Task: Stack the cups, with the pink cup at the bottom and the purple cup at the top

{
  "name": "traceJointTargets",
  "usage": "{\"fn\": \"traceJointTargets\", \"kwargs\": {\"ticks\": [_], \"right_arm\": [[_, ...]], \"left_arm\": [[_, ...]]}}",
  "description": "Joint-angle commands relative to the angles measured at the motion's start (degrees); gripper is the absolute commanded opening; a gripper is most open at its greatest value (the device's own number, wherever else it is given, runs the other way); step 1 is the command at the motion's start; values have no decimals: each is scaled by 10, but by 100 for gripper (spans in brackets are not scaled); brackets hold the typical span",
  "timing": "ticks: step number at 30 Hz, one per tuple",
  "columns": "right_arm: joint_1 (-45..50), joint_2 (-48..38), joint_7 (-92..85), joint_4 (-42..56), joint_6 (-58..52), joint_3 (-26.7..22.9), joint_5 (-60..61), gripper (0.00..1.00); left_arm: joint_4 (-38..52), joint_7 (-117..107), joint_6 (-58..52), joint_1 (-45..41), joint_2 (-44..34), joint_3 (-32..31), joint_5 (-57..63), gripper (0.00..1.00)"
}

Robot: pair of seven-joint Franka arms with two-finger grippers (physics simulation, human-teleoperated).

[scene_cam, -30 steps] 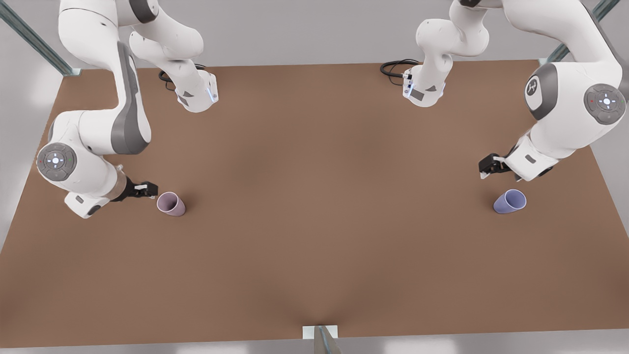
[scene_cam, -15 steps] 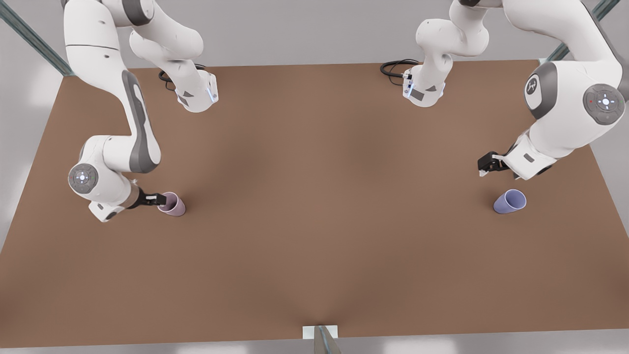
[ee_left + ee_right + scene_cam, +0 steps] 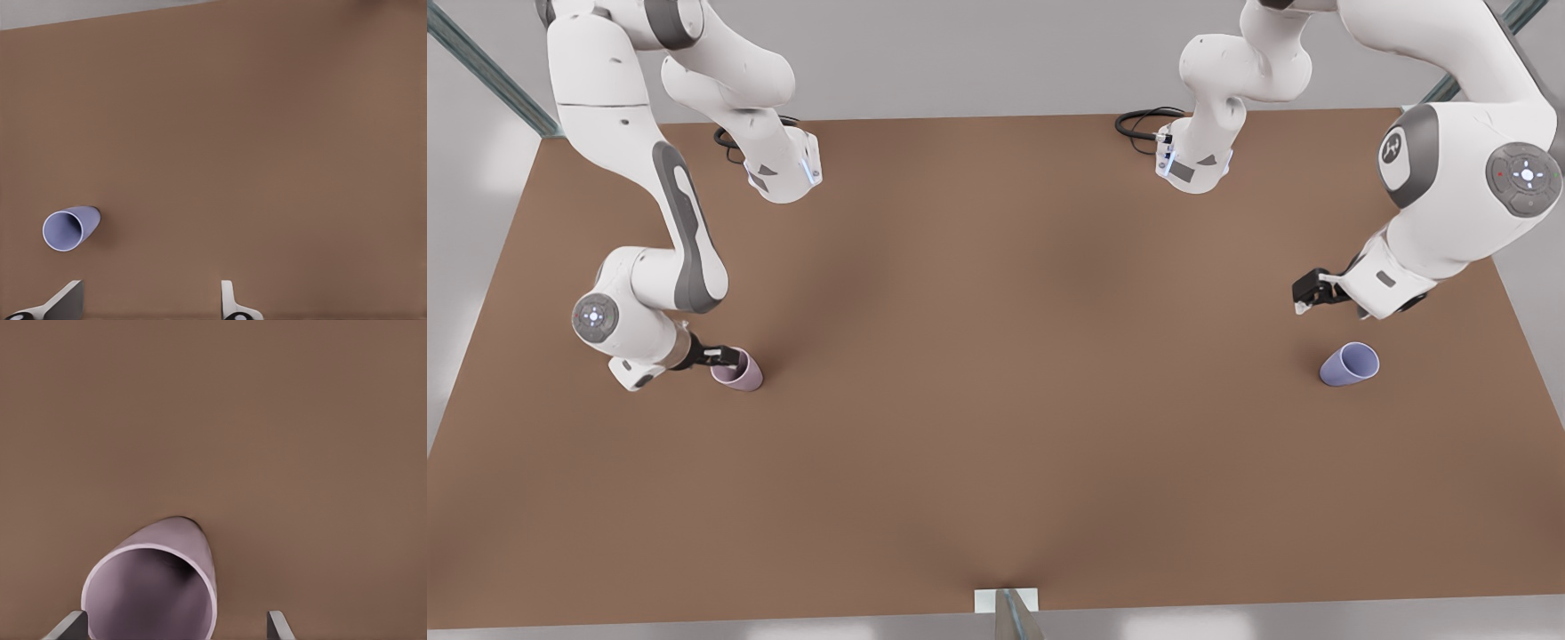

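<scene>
While both cups stand apart on the brown table [image 3: 996, 427], the pink cup [image 3: 737, 369] sits upright at the front view's left with nothing visible inside. The right gripper [image 3: 725, 357] is at its rim, fingers [image 3: 279, 625] spread, one to each side of the cup mouth. The purple cup [image 3: 1349, 364] stands at the front view's right, its interior bare. The left gripper [image 3: 1307, 299] hovers just beyond it, fingers [image 3: 228, 300] apart.
</scene>
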Motion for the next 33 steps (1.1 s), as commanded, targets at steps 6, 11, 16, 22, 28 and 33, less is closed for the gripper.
{"fn": "traceJointTargets", "kwargs": {"ticks": [6,11,16,22,28,33], "right_arm": [[-7,16,-31,-3,11,-2,0,100],[-7,28,-31,-4,18,-7,0,100],[-7,42,-31,-4,19,-7,0,100],[-6,52,-29,-6,33,-10,3,65],[1,47,-24,-9,32,-15,5,39],[1,47,-24,-10,32,-16,6,21]], "left_arm": [[0,-5,-3,0,-5,-2,0,100],[0,1,-11,0,-4,3,2,100],[0,0,-13,0,-4,4,2,100],[0,-4,-39,0,-5,1,2,100],[0,-5,-39,0,-5,1,2,100],[0,-4,-38,0,-4,1,2,100]]}}
